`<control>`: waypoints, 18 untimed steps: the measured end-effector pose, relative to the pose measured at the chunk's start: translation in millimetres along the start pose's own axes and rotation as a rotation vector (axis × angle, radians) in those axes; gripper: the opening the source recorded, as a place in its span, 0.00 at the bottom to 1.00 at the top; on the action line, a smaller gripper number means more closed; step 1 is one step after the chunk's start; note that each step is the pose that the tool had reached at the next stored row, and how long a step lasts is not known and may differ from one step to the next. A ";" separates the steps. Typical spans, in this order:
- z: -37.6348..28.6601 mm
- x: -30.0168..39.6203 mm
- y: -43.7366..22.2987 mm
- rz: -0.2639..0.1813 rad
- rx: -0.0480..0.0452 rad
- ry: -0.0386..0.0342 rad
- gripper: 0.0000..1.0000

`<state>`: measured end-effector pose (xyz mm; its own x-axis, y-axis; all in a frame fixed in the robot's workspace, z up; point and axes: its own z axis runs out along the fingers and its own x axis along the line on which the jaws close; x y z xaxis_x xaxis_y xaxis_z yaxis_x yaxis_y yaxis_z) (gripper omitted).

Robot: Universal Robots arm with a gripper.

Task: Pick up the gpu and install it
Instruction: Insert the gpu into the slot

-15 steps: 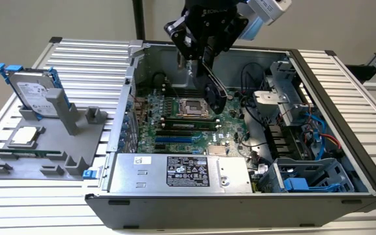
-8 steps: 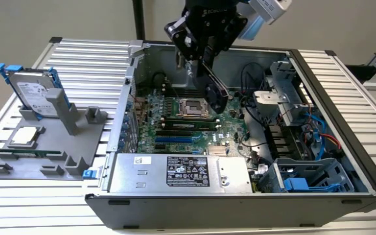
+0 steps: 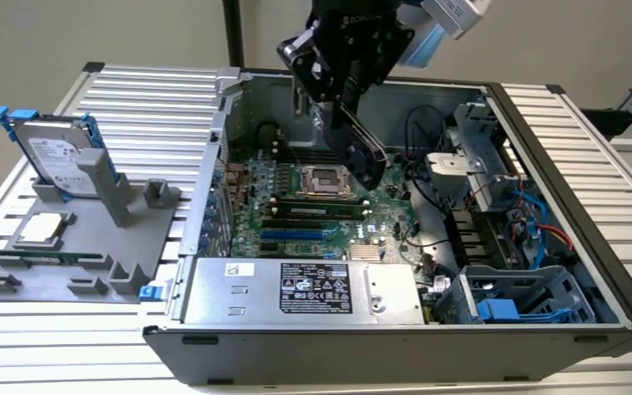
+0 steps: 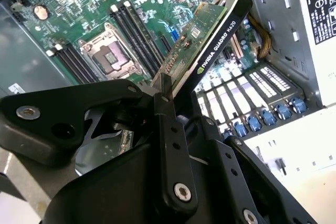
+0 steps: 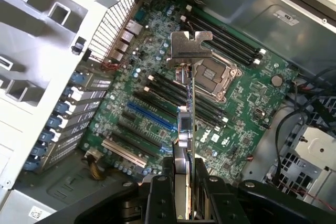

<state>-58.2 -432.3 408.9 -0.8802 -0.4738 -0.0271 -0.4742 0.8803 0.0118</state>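
Above the open computer case, at the top middle of the exterior view, the gripper hung with its fingers clamped on the gpu between its ends. The card slanted down from it toward the motherboard, its lower end near the CPU socket; whether that end touched the board could not be told. In the second wrist view the black fingers pinched the gpu from both faces, with the green circuit board showing on one side and the black cooler edge on the other. In the first wrist view the gripper held the gpu edge-on, so that the silver end bracket stood at the far end, in line with the CPU socket and beside the rows of memory slots. A blue expansion slot lay bare on the board beyond the card. At the bottom middle of the exterior view the power supply sat along the case's near wall. Toward the exterior view's left, well apart from the case, a hard drive in a blue caddy stood upright in a grey holder on the slatted table, with a square silver processor lying on the same holder.
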 end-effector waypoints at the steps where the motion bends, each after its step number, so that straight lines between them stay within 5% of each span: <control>1: 0.0 0.0 0.0 -0.006 -0.0002 0.0000 0.00; 18: 0.0 0.0 0.0 -0.115 -0.0032 0.0013 0.00</control>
<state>-58.2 -432.3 408.9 -0.8198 -0.5720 -0.0271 -0.5724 0.8199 0.0118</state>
